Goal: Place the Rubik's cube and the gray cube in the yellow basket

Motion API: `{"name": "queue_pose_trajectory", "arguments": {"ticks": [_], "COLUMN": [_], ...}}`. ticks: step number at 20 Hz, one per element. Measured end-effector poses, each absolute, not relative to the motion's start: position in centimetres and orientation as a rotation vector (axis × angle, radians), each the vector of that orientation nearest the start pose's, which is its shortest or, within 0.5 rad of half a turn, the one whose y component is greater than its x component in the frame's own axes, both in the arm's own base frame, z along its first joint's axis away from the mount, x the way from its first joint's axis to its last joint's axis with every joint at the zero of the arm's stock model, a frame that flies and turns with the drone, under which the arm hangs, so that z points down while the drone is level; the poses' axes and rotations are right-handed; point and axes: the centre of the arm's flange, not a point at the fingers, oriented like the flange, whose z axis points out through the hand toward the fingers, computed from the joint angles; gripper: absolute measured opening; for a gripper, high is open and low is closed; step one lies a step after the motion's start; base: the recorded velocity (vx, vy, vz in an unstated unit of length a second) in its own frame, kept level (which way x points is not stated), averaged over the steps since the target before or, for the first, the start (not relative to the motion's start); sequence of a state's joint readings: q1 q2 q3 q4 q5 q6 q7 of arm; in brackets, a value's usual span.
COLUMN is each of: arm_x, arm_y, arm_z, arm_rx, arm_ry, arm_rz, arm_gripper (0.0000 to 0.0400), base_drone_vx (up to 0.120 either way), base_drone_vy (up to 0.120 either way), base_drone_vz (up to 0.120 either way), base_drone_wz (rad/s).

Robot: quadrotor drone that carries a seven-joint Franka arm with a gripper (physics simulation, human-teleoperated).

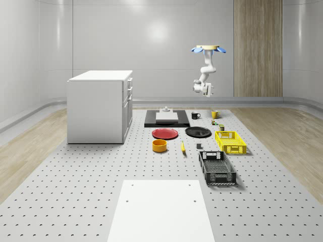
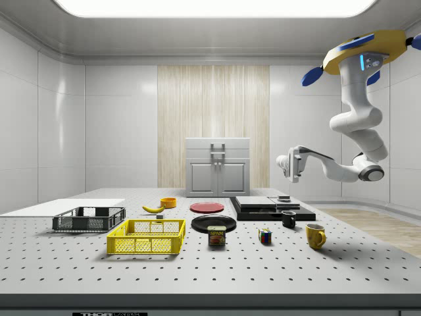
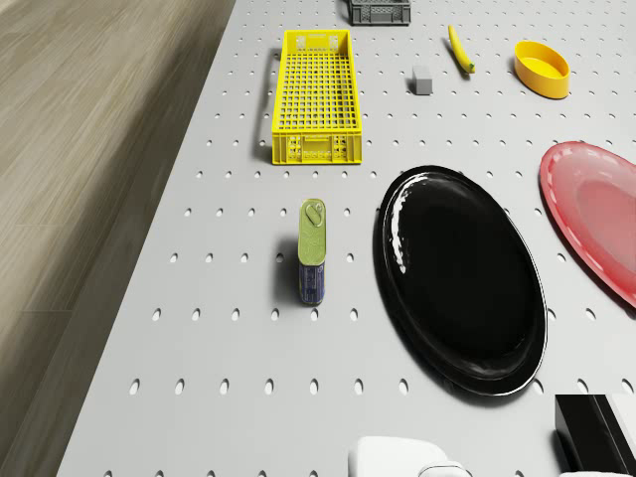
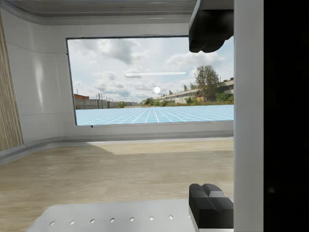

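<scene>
The yellow basket (image 1: 230, 141) sits empty on the perforated table (image 1: 75, 201), its long axis running away from the whole-scene camera, end to end with an equally empty dark crate (image 1: 217, 167) nearer the camera. That makes two crates. There is also one orange bowl (image 1: 159, 145) with nothing in it, two plates, one red (image 1: 165, 133) and one black (image 1: 198, 132), two mugs, one yellow (image 2: 316, 235) and one black (image 2: 288, 219), one banana (image 1: 182, 147) and one can (image 2: 216, 235). The gray cube (image 3: 421, 79) rests between the banana and the basket, apart from both. The Rubik's cube (image 2: 264, 236) stands beyond the basket's far end, between the can and the yellow mug. The drone (image 1: 208, 49) hovers high well beyond that far end, its gripper (image 2: 284, 163) well above the table, pointing level with the fingers (image 4: 210, 29) spread wide and holding nothing.
</scene>
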State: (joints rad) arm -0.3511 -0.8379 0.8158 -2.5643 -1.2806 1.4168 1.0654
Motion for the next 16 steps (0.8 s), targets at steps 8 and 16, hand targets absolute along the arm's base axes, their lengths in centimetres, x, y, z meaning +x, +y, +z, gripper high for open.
{"name": "queue_pose_trajectory", "arguments": {"ticks": [8, 16], "arm_x": [30.7, 30.7], "arm_y": [3.2, 0.8], "arm_z": [49.7, 49.1], "arm_rx": [0.313, 0.074], "arm_ry": [-0.141, -0.036], "arm_rz": [0.785, 0.785], "arm_gripper": [0.0400, 0.0400], "base_drone_vx": [0.120, 0.120], "base_drone_vy": [0.000, 0.000], "base_drone_vz": [-0.120, -0.120], "base_drone_wz": [0.000, 0.000]}}
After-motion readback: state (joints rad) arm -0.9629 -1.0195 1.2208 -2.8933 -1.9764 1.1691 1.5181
